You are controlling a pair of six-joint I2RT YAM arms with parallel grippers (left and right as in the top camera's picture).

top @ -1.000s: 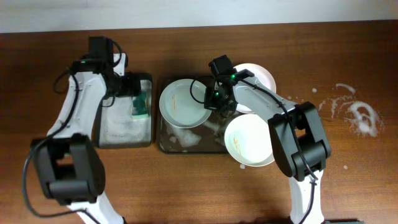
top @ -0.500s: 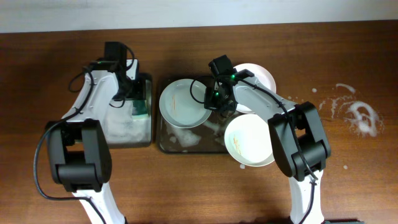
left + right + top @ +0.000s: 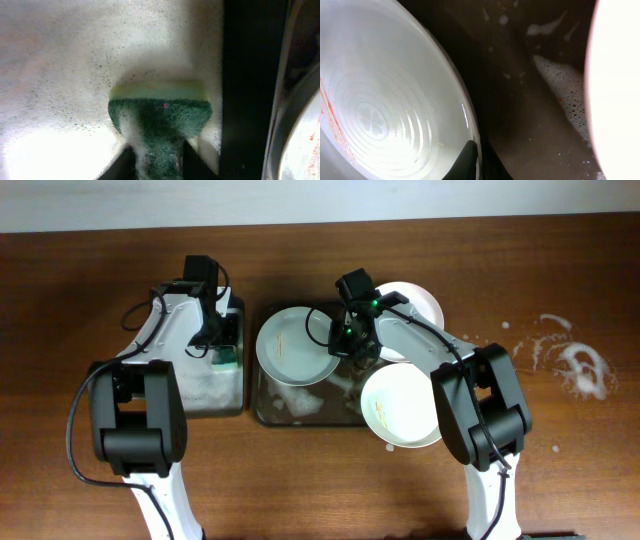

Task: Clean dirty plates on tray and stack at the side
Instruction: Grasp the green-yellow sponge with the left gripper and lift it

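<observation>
A pale mint plate (image 3: pixel 293 345) with a thin reddish smear lies tilted at the left end of the foam-streaked tray (image 3: pixel 330 410). My right gripper (image 3: pixel 345 340) is shut on that plate's right rim; in the right wrist view the plate (image 3: pixel 385 100) fills the left, with one finger inside the rim and one outside, gripper (image 3: pixel 479 150). A white plate (image 3: pixel 400 405) overhangs the tray's right front. A pale pink plate (image 3: pixel 415 302) sits behind it, partly under the arm. My left gripper (image 3: pixel 222 345) is closing on a green sponge (image 3: pixel 160 115) in the foam.
The sponge lies in a smaller dark tray (image 3: pixel 190 392) full of white foam, just left of the big tray. White soap splashes (image 3: pixel 580 365) fleck the tabletop at the far right. In the right wrist view the pale pink plate's edge (image 3: pixel 620 75) stands close on the right.
My left gripper has come down into the small tray and is closing on the sponge. The right arm and the plates have not moved.
</observation>
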